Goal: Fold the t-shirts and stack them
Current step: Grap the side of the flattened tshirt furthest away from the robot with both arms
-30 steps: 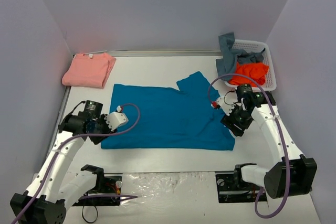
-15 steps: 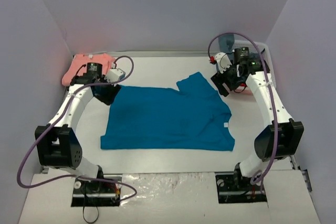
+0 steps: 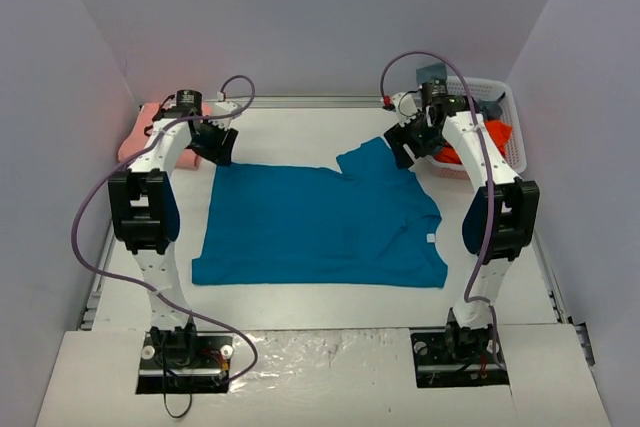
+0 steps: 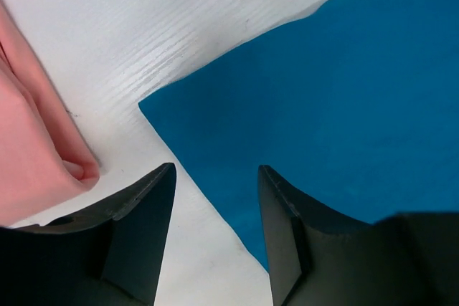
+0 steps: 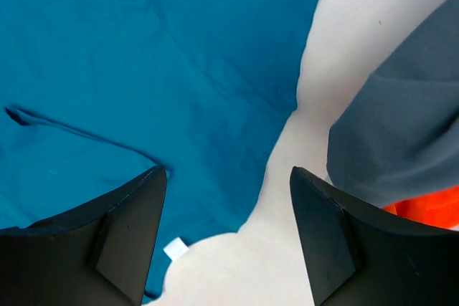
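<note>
The teal-blue t-shirt (image 3: 320, 222) lies spread flat mid-table, one sleeve pointing to the back right. My left gripper (image 3: 218, 147) hovers open over its far left corner (image 4: 140, 103), straddling the shirt's left edge, nothing between the fingers (image 4: 215, 170). A folded salmon-pink t-shirt (image 3: 133, 145) sits just left of it (image 4: 29, 155). My right gripper (image 3: 405, 150) is open above the sleeve's edge (image 5: 227, 171), empty. The grey-blue t-shirt (image 5: 401, 120) and the orange one (image 5: 430, 216) lie to its right.
A white lattice basket (image 3: 516, 127) stands at the back right, holding the orange shirt (image 3: 500, 132) with the grey-blue one (image 3: 432, 71) draped over its rim. Walls close in at the left, back and right. A white tag (image 5: 174, 250) shows on the teal shirt.
Both arms have swung from the shirt's near sides out to its far corners, left toward the pink shirt, right toward the basket. Both grippers opened wider on the way.
</note>
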Robot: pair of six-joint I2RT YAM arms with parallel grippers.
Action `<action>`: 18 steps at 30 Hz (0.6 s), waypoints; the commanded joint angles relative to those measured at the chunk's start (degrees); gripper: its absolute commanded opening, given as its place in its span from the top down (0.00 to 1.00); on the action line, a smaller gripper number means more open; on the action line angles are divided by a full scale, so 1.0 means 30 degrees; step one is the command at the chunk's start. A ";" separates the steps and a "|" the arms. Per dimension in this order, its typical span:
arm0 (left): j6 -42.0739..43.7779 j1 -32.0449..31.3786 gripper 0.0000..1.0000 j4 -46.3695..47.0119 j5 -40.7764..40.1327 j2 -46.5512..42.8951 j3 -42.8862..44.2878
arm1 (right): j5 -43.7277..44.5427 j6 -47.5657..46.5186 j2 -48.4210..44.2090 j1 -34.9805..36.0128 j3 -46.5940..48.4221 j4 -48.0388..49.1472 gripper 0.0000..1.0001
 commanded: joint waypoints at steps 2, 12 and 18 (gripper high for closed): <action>-0.0299 0.0982 0.52 -0.0543 0.0737 0.0983 0.1916 | -0.0755 0.0665 0.0782 0.0105 0.1054 -0.0452 0.35; 0.0140 0.1893 0.51 -0.1656 0.1089 0.4001 0.4992 | -0.0903 0.0636 0.1751 0.0456 0.0762 -0.0423 0.35; 0.0374 0.2010 0.51 -0.2448 0.2025 0.5233 0.6166 | -0.0697 0.0665 0.2190 0.0457 0.0762 -0.0452 0.35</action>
